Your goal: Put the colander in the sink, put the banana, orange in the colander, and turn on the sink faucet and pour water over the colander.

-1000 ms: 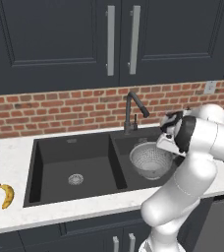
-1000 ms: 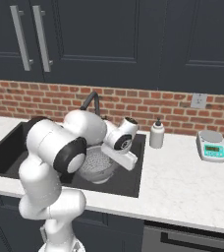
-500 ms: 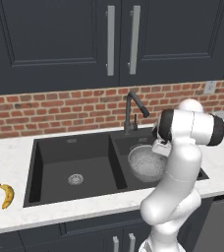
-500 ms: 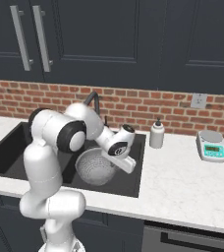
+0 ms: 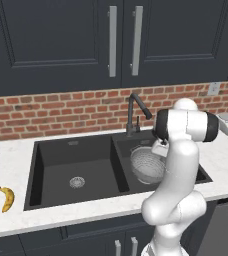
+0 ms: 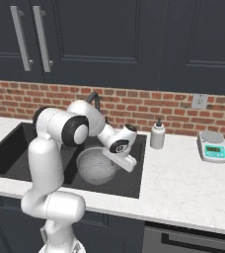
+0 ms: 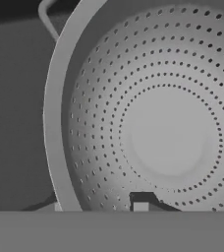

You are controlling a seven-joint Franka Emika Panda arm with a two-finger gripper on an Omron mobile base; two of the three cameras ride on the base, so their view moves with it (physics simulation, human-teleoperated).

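With the colander [image 5: 147, 165] resting in the right basin of the sink [image 5: 56, 162], centre right of the left base frame, my first step looks done. Whether my end effector [image 7: 101, 204] grips the rim or has let go, I cannot tell. Its silvery, hole-dotted bowl is empty. The banana [image 5: 6, 198] lies on the worktop [image 5: 16, 220] at lower left; fruit and faucet [image 5: 135, 111] remain.
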